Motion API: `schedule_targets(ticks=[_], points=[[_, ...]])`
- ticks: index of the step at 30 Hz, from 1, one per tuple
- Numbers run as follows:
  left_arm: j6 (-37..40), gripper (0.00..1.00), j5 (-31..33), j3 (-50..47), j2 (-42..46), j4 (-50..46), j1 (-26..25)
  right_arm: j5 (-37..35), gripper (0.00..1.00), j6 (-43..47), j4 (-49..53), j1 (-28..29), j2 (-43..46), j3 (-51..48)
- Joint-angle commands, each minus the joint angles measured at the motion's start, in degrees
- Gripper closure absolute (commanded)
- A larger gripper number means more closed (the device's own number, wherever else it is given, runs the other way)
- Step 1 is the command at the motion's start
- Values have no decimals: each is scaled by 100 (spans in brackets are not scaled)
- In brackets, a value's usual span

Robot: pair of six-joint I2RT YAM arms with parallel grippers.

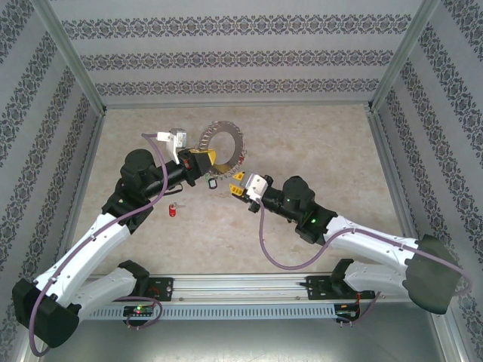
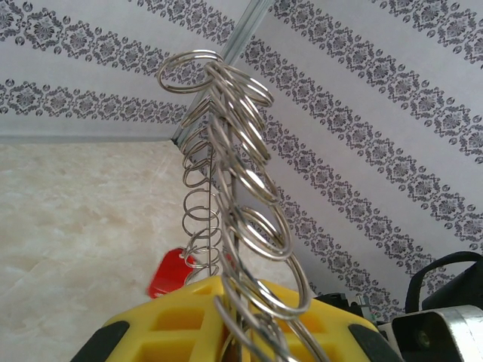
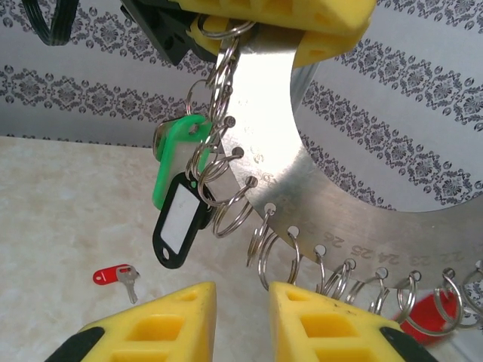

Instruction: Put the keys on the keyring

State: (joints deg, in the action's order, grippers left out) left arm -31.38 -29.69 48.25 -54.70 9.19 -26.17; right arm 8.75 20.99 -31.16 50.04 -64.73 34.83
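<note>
top view: 1 keyring (image 1: 230, 130) is seen over the middle of the table (image 1: 324, 158), clamped at its near-left rim by the closed left gripper (image 1: 202, 158). the right gripper (image 1: 237, 184) is found just near-right of the ring, apart from it. 1 red key (image 1: 173, 210) is laid flat on the table beside the left arm, well apart from the ring. 1 small dark tag (image 1: 213, 182) is seen between the 2 grippers.

left wrist view: the keyring (image 2: 234, 188) is shown edge-on, pinched between the 2 yellow fingers (image 2: 166, 320). its stacked split rings (image 2: 260, 234) stand in the way of the far wall. 1 red key head (image 2: 170, 273) is partly hidden behind the ring and finger.

right wrist view: the right gripper (image 3: 243, 317) is held slightly open, with nothing between its 2 fingers. above it the keyring (image 3: 279, 151) is gripped by the left gripper (image 3: 264, 38). over 10 split rings are counted along the rim; 1 green tag (image 3: 177, 162) and 1 black tag (image 3: 179, 226) are hung from them. 1 red key (image 3: 113, 275) is seen on the table, and a second red key (image 3: 426, 315) is half hidden behind the rings.
</note>
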Motion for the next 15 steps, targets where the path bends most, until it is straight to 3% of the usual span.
schedule_targets(ticks=[1, 15], points=[[-88, 100, -128, 245, 78, 531, 42, -158, 75, 78, -258, 50, -85, 216], [-175, 100, -190, 213, 117, 641, 42, -279, 73, 98, -325, 49, -215, 315]])
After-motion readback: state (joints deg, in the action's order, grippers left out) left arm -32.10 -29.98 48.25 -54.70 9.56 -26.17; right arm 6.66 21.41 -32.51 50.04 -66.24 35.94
